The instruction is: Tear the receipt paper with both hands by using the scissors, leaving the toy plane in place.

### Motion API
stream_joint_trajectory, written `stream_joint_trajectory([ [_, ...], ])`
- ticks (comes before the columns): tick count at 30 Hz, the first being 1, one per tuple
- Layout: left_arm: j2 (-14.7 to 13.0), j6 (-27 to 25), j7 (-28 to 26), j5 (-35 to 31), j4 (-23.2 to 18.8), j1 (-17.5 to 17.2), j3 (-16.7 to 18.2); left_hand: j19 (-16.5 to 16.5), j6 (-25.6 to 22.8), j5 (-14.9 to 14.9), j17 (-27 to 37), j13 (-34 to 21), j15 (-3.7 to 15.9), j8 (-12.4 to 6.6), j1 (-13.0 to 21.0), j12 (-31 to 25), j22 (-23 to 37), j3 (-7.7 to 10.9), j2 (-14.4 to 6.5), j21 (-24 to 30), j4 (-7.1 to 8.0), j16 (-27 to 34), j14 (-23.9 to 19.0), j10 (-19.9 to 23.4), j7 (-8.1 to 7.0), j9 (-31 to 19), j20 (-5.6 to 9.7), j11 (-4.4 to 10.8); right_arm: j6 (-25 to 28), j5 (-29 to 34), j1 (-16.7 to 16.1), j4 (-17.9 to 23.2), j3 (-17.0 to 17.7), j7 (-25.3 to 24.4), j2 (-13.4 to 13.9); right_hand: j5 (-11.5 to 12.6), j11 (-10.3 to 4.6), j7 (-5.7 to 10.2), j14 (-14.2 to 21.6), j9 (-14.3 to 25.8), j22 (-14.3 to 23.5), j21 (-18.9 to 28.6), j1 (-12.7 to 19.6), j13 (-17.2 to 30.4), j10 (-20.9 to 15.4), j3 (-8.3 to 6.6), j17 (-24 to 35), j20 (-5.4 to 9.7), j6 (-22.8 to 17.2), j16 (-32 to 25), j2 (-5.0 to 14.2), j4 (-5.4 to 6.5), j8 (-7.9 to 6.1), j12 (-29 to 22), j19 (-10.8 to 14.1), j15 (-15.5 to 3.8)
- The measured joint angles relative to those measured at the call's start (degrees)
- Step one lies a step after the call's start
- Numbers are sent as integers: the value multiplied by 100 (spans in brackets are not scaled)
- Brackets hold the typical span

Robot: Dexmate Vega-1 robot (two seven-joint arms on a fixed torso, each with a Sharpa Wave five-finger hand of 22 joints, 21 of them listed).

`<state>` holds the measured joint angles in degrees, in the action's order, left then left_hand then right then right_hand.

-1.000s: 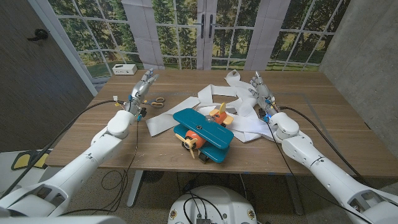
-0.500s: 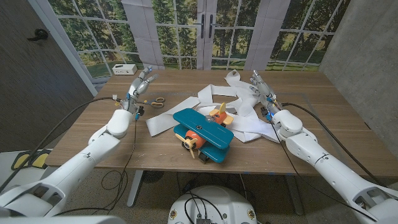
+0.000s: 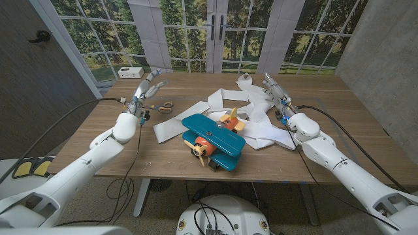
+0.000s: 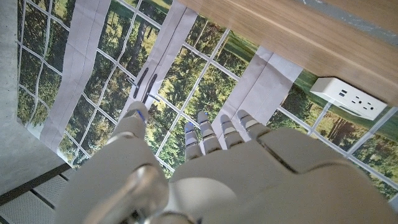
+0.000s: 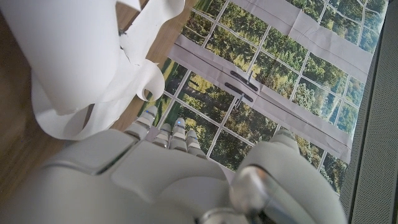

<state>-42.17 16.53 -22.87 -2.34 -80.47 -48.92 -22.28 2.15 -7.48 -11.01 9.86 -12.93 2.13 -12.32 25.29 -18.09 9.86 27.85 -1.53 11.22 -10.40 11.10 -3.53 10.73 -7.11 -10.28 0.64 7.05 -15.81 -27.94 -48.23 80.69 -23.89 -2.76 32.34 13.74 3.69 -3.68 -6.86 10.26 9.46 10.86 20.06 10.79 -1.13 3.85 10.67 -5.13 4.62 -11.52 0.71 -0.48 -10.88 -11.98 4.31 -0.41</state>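
A long white receipt paper [image 3: 225, 104] lies crumpled across the middle of the table; its curled loops [image 5: 93, 68] also show in the right wrist view. The scissors [image 3: 164, 106], with yellow handles, lie on the wood at the left. A teal and orange toy plane [image 3: 212, 140] stands on the near part of the paper. My left hand [image 3: 147, 89] hovers over the table just left of the scissors, fingers apart, holding nothing. My right hand [image 3: 274, 91] is raised at the paper's right edge, fingers straight, empty. Each wrist view shows its own hand from behind [image 4: 205, 174] [image 5: 168, 174].
A white power strip [image 3: 130, 72] sits at the table's far left corner, also seen as the power strip [image 4: 348, 98] in the left wrist view. A forest window backdrop stands behind the table. Bare wood lies to the right of the paper.
My left hand has barely moved, still above the scissors' left. My right hand has barely shifted. Paper, scissors and plane stay put.
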Motion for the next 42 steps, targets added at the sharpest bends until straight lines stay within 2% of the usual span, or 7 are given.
stream_joint_trajectory([
  [6,-77,-358,-186,-314,-161,-32,0,51,-112,0,0,-28,2,0,212,-44,0,63,-9,0,10,0,-126,174,-128,0,-12,13,-2,0,0,-29,10,7,35,0,0,0,0,0,0,0,56,0,0,-24,0,0,0,0,44,-24,-16,0,0,0],
  [8,-229,-468,-261,-438,-422,-75,11,96,-174,0,0,-36,-10,0,247,-78,1,74,28,1,20,22,-153,218,-127,1,-15,55,-2,2,5,-38,10,30,45,0,0,0,0,0,0,0,57,0,0,-34,0,0,0,0,43,-33,-16,0,0,0],
  [14,-319,-741,-463,-763,-568,-90,13,195,-235,45,0,-76,-7,0,231,-101,1,-23,228,1,68,22,-212,325,-65,1,-53,103,-13,24,46,-83,10,75,61,0,-22,0,0,19,0,0,176,0,23,-56,0,0,0,0,74,-103,-16,0,0,0],
  [20,-388,-1011,-644,-1087,-694,-93,-9,256,-343,89,1,-98,1,0,250,-101,1,-47,255,1,92,22,-346,436,-113,1,-100,117,-52,24,59,-105,21,115,62,-43,-22,0,0,29,0,0,235,0,23,-80,0,0,0,0,73,-127,-16,0,0,0],
  [25,-437,-1305,-719,-1353,-813,-58,-85,398,-622,89,16,-155,2,-44,439,-185,14,-47,231,24,92,62,-488,644,-285,-28,-32,177,-76,20,50,-106,32,106,63,-43,-22,0,0,28,0,0,260,0,22,-85,0,0,0,0,49,-168,-16,10,0,0],
  [36,-596,-1684,-660,-1702,-979,74,-225,398,-1045,89,15,-212,0,-155,592,-270,16,-70,215,24,116,66,-511,936,-282,-54,-32,326,-85,20,-11,-46,74,22,86,-43,-53,31,0,28,0,0,365,-1,53,-83,1,0,31,0,20,-217,-16,33,-1,0],
  [42,-718,-1766,-544,-1796,-1065,131,-284,840,-1078,89,43,-316,6,-155,719,-272,43,-118,237,157,115,131,-834,1042,-309,-56,143,329,-80,10,-29,-43,88,5,87,-43,-53,31,0,28,0,0,365,-1,53,-83,0,0,31,0,20,-217,-16,33,0,0],
])
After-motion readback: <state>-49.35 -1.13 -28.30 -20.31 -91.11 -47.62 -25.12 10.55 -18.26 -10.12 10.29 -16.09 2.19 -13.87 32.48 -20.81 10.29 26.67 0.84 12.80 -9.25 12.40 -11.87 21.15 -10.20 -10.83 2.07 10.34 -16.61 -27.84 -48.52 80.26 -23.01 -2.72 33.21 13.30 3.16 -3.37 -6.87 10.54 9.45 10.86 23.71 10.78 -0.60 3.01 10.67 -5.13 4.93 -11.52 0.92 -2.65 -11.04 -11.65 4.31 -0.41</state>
